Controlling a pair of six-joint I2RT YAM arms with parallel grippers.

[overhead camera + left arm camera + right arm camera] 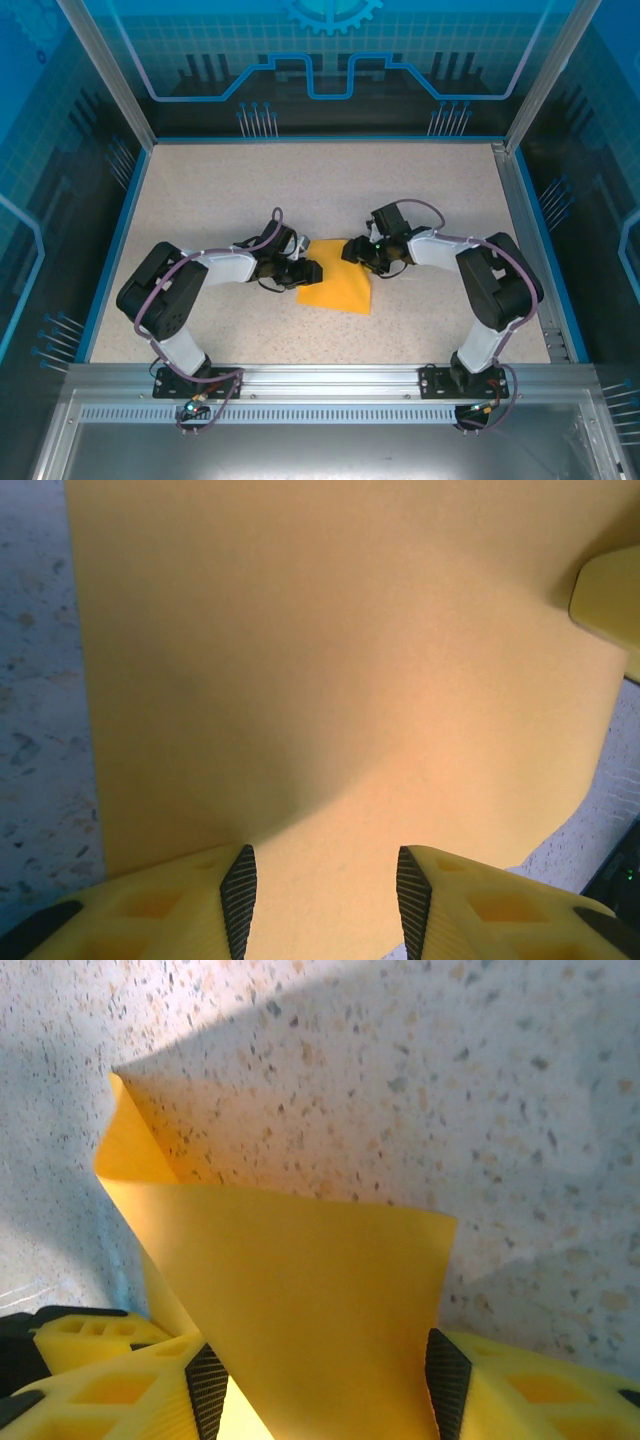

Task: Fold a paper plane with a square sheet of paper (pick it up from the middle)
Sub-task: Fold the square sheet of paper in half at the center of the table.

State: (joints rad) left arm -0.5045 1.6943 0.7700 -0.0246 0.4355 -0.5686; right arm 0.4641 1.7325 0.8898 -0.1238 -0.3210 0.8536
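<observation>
Orange-yellow square sheet of thin paper (338, 288) lies mid-table, its 1 o'clock corner curled up between the right gripper's (325, 1385) spread jaws. The left gripper (325, 895), jaws also apart, straddles its 9 o'clock edge.

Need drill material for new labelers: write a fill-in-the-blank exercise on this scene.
1. The paper lies on the speckled ___.
2. Seen from above, the left tool is at the paper's ___ edge.
3. Part of the paper curls up between the right tool's two ___.
Missing words: table; left; fingers.
</observation>
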